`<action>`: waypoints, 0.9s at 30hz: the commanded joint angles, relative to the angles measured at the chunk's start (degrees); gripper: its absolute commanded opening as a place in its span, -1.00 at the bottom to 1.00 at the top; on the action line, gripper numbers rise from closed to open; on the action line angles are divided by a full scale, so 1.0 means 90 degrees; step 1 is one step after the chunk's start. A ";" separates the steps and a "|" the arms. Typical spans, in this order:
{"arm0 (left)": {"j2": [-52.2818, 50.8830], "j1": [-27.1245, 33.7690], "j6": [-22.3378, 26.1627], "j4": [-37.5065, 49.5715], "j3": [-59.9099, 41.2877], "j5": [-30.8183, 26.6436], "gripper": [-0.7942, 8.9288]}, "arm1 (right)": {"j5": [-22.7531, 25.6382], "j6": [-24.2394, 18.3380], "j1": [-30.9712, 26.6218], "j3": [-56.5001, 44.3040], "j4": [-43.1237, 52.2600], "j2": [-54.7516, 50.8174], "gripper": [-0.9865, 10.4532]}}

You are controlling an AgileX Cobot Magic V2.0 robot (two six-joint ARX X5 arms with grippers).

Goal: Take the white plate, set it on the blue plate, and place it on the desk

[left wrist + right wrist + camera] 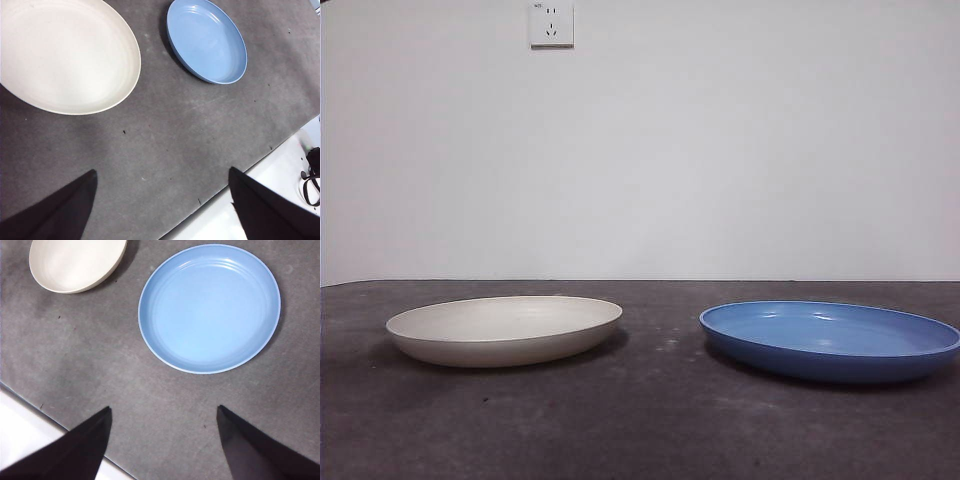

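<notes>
Front view: the white plate [505, 329] on the left, the blue plate [831, 340] on the right, both flat on the dark grey worktop [650, 420], well apart with bare surface between. No arm anywhere in this view. Behind, a plain white wall [720, 150] with a socket [551, 24] high up (left of centre). Worktop matte, faintly mottled, a few pale scuffs between the plates.

Left wrist view: the left gripper [162, 200] hanging above bare worktop [165, 150], jaws spread wide, nothing between them. White plate [65, 55] nearest this gripper, blue plate [206, 40] beyond it. Worktop edge in the corner, a white surface [280, 175] past it with a dark cable or strap [312, 175] (too small to name).

Right wrist view: the right gripper [162, 435] likewise high over bare worktop [75, 365], jaws wide apart and empty. Blue plate [209, 307] close ahead, white plate [77, 262] further off. Same pale strip [25, 430] beyond the worktop edge.

Progress, as a judgement: nothing done yet. White plate untouched, not lifted, not on the blue one. All still ahead: grasp at the white plate's rim (left gripper seemingly best placed), carry across, set onto the blue plate, then back down on the worktop.
</notes>
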 commanded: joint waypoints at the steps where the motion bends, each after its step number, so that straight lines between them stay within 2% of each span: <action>1: 0.0046 -0.0015 -0.0032 0.0056 0.0136 0.0044 0.07 | -0.0007 0.0012 0.0015 0.0119 0.0063 0.0044 -0.21; 6: 0.0107 -0.0015 -0.0250 0.0274 0.0155 -0.0187 0.07 | -0.0007 0.0036 0.0015 0.0119 0.0066 0.0044 -0.21; 13: 0.0614 -0.0019 -0.0828 0.0981 0.0228 -0.1343 0.06 | -0.0007 0.0107 0.0015 0.0119 0.0112 0.0044 -0.21; 18: 0.1566 -0.0022 -0.0867 0.1348 0.0442 -0.1593 0.06 | -0.0010 0.0117 0.0015 0.0119 0.0112 0.0044 -0.21; 24: 0.3016 -0.0049 -0.0852 0.1537 0.1032 -0.2314 0.06 | -0.0010 0.0129 0.0034 0.0119 0.0124 0.0044 -0.21; 27: 0.3660 -0.0056 -0.0821 0.1659 0.1345 -0.2378 0.06 | -0.0010 0.0126 0.0056 0.0119 0.0163 0.0044 -0.21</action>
